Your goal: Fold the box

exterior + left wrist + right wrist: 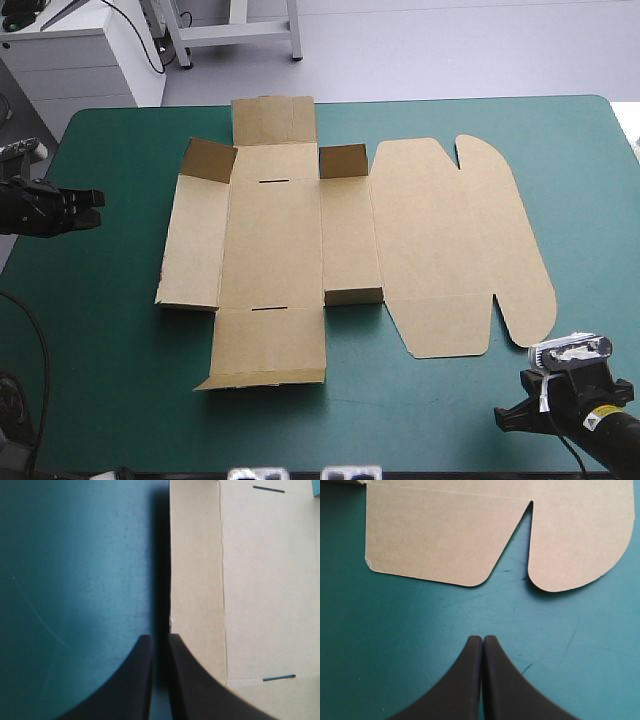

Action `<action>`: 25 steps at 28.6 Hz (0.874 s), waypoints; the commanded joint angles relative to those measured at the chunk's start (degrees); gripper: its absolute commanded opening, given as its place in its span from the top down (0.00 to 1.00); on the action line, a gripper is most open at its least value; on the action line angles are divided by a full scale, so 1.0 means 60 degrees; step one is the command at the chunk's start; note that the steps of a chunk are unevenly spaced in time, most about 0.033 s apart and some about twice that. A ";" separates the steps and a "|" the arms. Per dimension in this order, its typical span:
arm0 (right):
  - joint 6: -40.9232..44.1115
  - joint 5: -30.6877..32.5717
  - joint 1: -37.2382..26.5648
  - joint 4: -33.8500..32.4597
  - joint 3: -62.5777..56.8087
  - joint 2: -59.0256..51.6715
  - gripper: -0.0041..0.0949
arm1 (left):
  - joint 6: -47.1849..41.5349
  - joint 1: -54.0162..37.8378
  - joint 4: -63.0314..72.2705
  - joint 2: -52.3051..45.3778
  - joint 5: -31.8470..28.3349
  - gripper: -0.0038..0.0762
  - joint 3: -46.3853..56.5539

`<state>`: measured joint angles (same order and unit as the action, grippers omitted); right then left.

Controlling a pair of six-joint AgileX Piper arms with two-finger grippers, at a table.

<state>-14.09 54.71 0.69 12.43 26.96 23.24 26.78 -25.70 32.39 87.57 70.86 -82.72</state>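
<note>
The brown box (270, 240) lies as a cut sheet in the middle of the table, mostly flat. Two small corner flaps (208, 160) stand up at its far side, and the wide lid panel (450, 240) with rounded tabs stretches to the right. My left gripper (97, 200) hovers slightly open near the table's left edge, apart from the sheet. In the left wrist view that gripper (159, 637) points along the box's left edge (195, 580). My right gripper (500, 415) is shut at the near right corner. The lid's rounded tabs (445, 535) lie ahead of this gripper (482, 639).
Bare teal-green cover (120, 380) runs along the near side and the left side of the sheet. The table's right edge (625, 150) is close to the lid panel.
</note>
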 commanded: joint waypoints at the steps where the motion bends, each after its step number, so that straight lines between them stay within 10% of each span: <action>1: -0.0090 -0.0467 -0.0074 0.0158 0.0295 0.0054 0.98 | 0.0115 -0.0040 0.1206 0.0226 0.0476 0.63 -0.0317; 7: -0.0099 -0.0447 -0.0074 0.0074 0.0295 0.0054 0.98 | 0.0234 0.0079 0.1541 0.1092 0.0494 0.27 -0.0317; 25: -0.0099 -0.0450 -0.0074 0.0096 0.0295 0.0054 0.98 | 0.2056 0.0785 0.3022 0.1806 0.0198 0.27 0.2228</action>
<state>-14.14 54.71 0.69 12.38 26.96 23.24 38.62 -22.74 46.63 99.45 69.22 -68.39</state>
